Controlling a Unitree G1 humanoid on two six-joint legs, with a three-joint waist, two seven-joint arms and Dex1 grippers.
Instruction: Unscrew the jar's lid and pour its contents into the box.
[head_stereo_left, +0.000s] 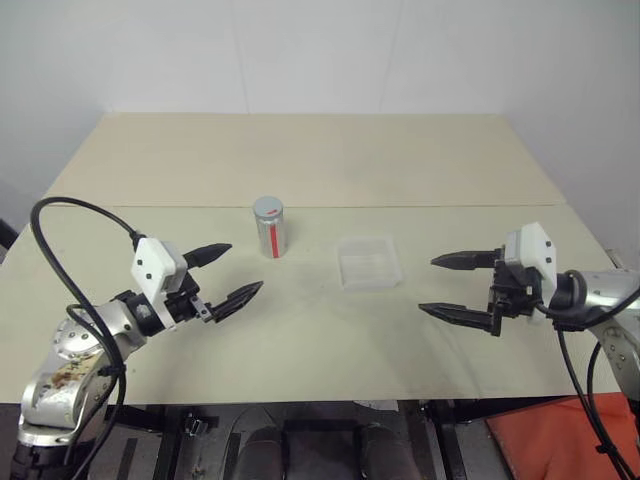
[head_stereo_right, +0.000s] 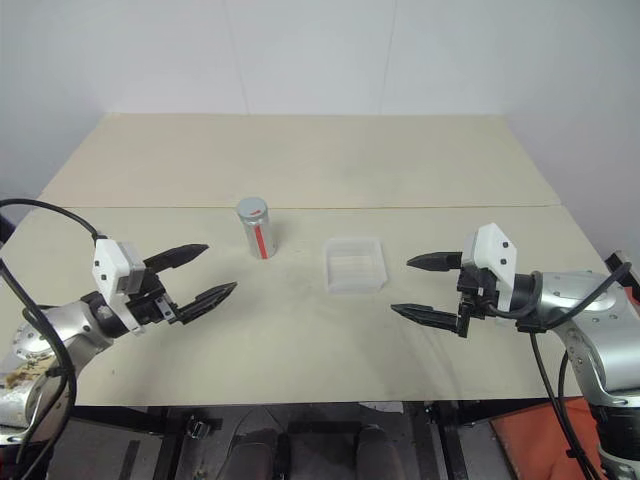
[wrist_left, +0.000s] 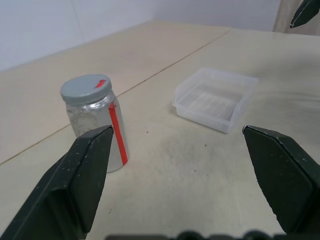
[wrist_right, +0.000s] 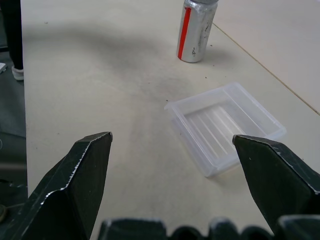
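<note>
Pale wood forms the table, on which the jar is stood upright near the centre, its lid screwed on. At its 3 o'clock, near but apart, the clear box is set. The left gripper at 7 o'clock and the right gripper at 4 o'clock are held spread wide, nothing gripped.

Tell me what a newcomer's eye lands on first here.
The two open grippers, the left gripper and the right gripper, hang over the near part of the table, pointing inward at each other. Between them, farther back, stands the jar with its red stripe and its grey lid still on. The clear box lies empty just to the jar's right.
</note>
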